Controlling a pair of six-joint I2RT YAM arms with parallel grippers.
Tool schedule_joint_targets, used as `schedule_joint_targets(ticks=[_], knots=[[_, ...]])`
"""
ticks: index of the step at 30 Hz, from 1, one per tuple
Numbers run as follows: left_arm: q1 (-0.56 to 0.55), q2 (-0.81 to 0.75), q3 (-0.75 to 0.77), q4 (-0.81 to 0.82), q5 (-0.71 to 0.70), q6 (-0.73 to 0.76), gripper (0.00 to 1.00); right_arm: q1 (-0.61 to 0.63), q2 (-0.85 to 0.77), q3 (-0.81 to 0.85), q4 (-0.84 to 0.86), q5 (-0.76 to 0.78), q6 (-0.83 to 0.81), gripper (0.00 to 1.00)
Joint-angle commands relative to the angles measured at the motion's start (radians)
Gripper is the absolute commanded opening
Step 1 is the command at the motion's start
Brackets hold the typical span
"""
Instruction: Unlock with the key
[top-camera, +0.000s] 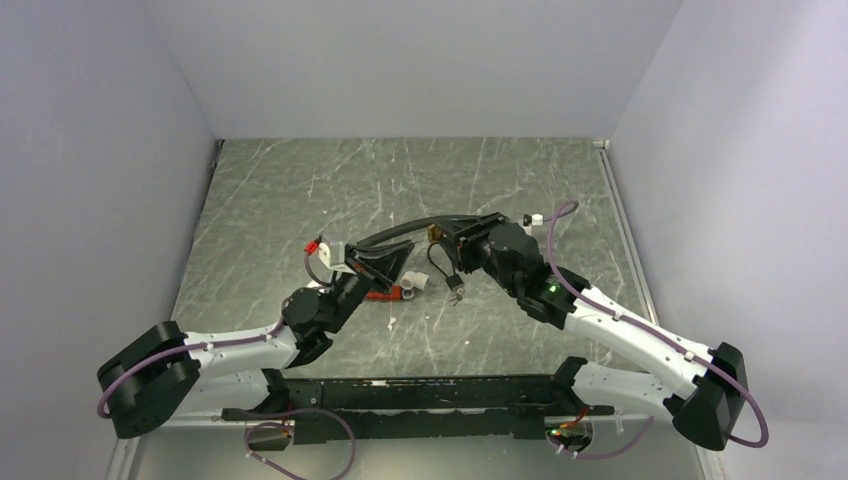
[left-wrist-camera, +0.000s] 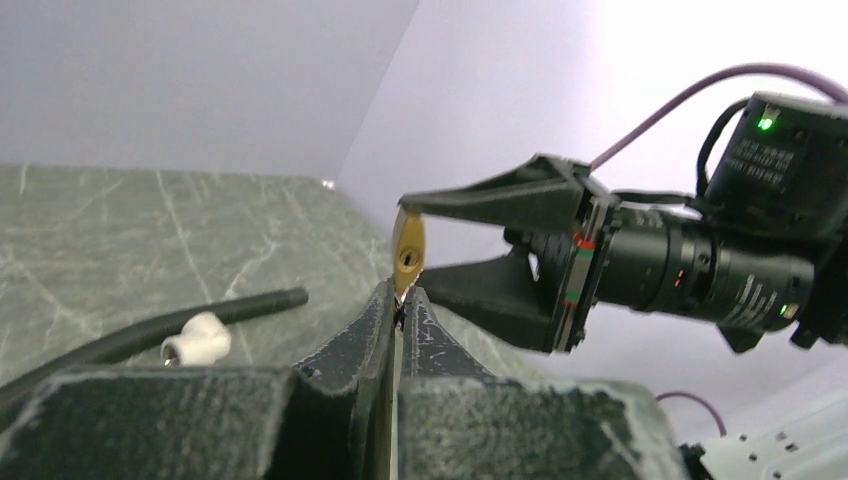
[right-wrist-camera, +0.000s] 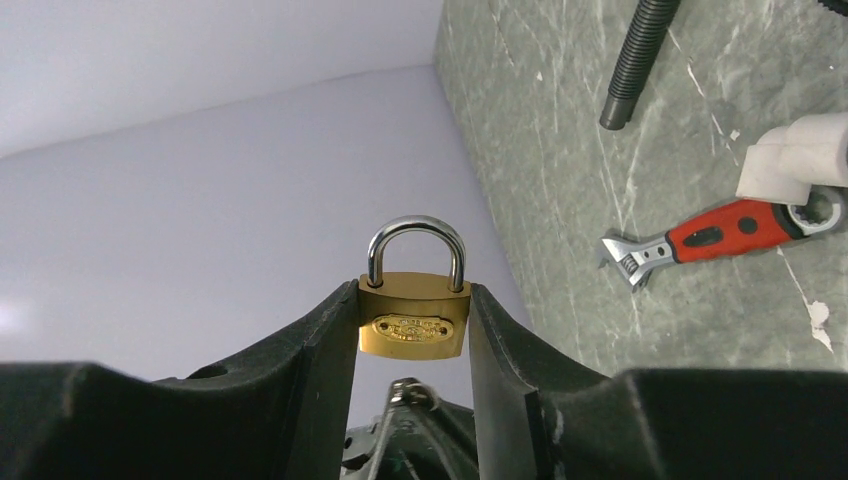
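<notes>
Brass padlock (right-wrist-camera: 413, 325) pinched at its sides by the right end effector (right-wrist-camera: 413, 298), shackle closed, held clear of the surface (right-wrist-camera: 560, 200). We see the left end effector (left-wrist-camera: 402, 303) pressed together on the key (right-wrist-camera: 406, 391), whose silvery end sits just beneath the padlock's underside; whether they touch we cannot tell. A red-handled wrench (right-wrist-camera: 720, 232) lies on the surface, left of and nearer than the padlock.

One padlock (right-wrist-camera: 413, 328), one wrench (right-wrist-camera: 715, 235), one hose (right-wrist-camera: 640, 60)
</notes>
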Motion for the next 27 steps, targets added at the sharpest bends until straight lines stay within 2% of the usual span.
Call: schedule_joint_targets(ticks=[1, 13, 27], knots=[[-0.028, 0.033, 0.066, 0.169, -0.042, 0.051, 0.00, 0.038, -0.026, 0.031, 0.095, 0.096, 0.025, 0.00], [-0.060, 0.069, 0.093, 0.153, -0.079, 0.085, 0.00, 0.067, -0.064, 0.009, 0.108, 0.154, 0.014, 0.00], [-0.065, 0.100, 0.115, 0.147, -0.082, 0.109, 0.00, 0.073, -0.036, 0.008, 0.137, 0.126, -0.003, 0.00]])
